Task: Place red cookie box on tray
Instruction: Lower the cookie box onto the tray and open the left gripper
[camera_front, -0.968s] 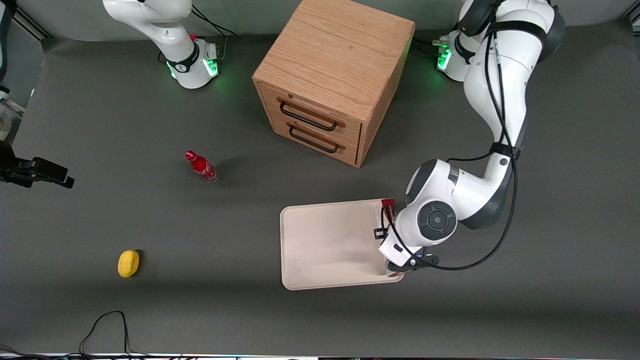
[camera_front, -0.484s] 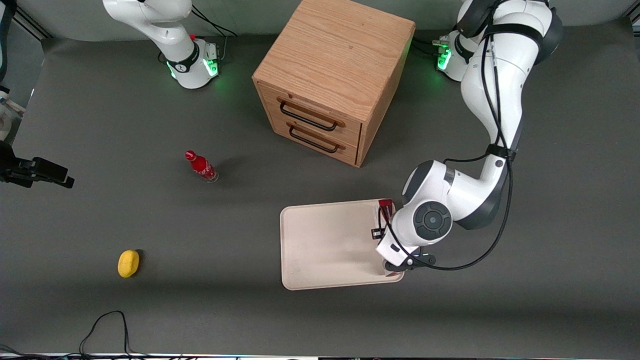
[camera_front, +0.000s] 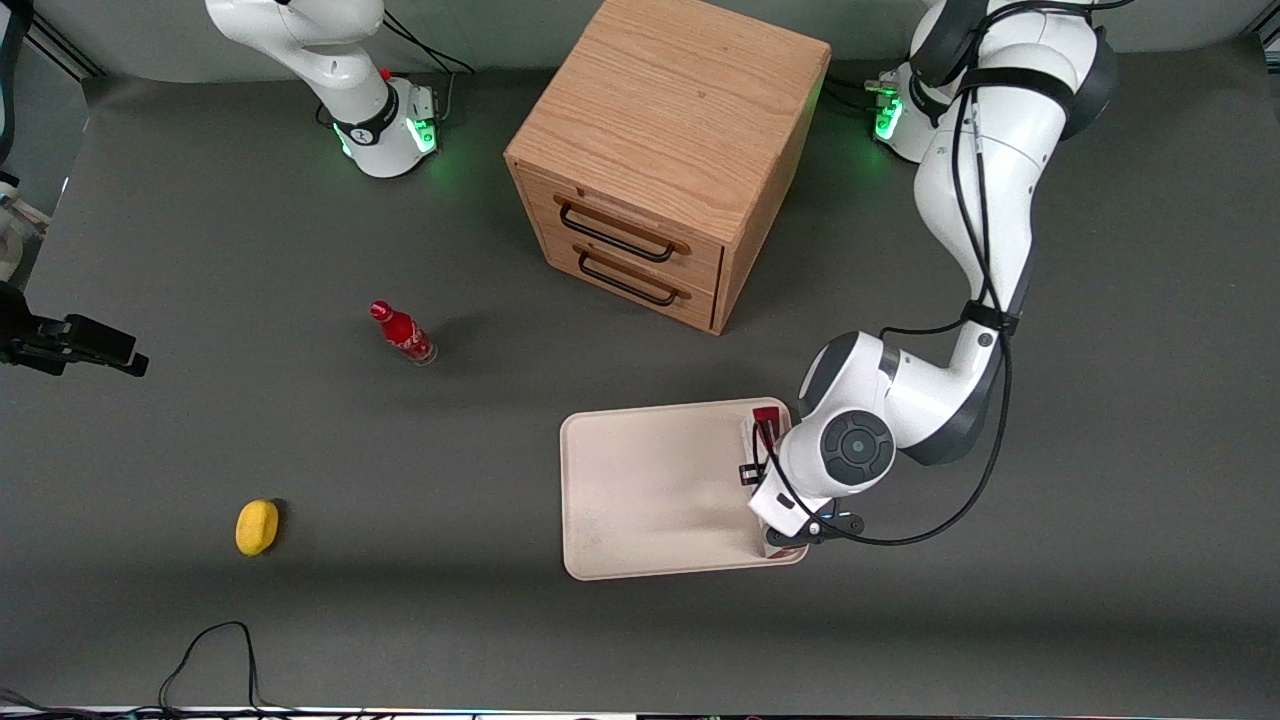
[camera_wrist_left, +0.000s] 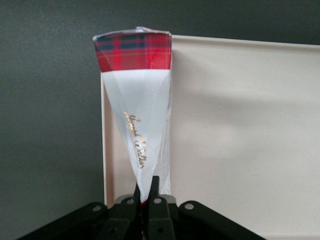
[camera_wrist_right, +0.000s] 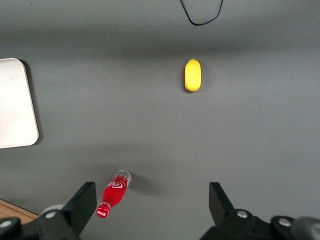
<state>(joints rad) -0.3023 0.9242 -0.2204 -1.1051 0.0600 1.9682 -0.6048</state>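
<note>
The red cookie box (camera_wrist_left: 135, 115) is a thin carton with a tartan red end and a whitish face with gold script. My gripper (camera_wrist_left: 145, 192) is shut on its near edge and holds it on edge. The box hangs over the cream-white tray (camera_wrist_left: 240, 125), just inside the rim at the working arm's end. In the front view the arm's wrist covers most of the box. Only a red corner of the cookie box (camera_front: 766, 413) shows above the tray (camera_front: 650, 490).
A wooden two-drawer cabinet (camera_front: 665, 150) stands farther from the front camera than the tray. A small red cola bottle (camera_front: 403, 334) and a yellow fruit (camera_front: 257, 527) lie toward the parked arm's end. A black cable (camera_front: 210, 650) loops near the table's front edge.
The working arm has shifted a little toward the parked arm's end, carrying the cookie box slightly farther in over the tray. The gripper has stayed shut on the box.
</note>
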